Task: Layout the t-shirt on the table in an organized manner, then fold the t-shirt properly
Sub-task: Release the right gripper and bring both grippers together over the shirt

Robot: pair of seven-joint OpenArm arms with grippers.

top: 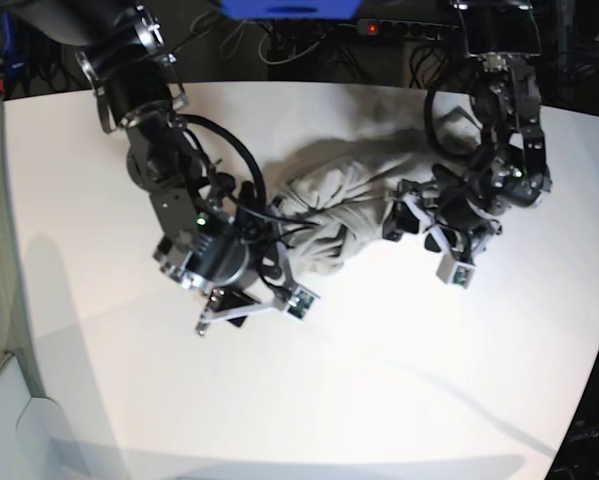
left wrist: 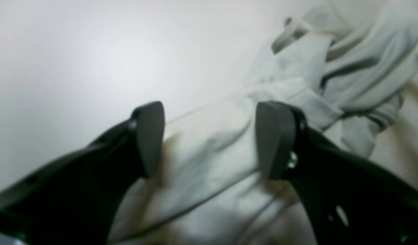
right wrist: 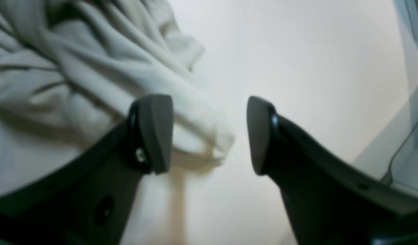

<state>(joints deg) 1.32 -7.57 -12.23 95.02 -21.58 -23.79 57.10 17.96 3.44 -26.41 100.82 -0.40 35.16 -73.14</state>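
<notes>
Black jaws of the left gripper [left wrist: 209, 139] fill the bottom of the left wrist view, standing wide apart with nothing between the pads; a flat strip of the shirt [left wrist: 297, 88] lies under the gap and bunches into thick folds at the upper right. Right gripper [right wrist: 209, 134] jaws are likewise wide apart and hold nothing; a rolled end of cloth lies just beyond the left pad, perhaps brushing it, though the blur leaves that unsure.

From the base view the shirt [top: 344, 215] sits crumpled in a heap at the centre of the white surface [top: 379, 400], between the two arms. Cables loop off both arms beside the heap. Along the top edge, behind the surface, run a power strip [top: 404, 28] with a red light and a blue object [top: 289, 8].
</notes>
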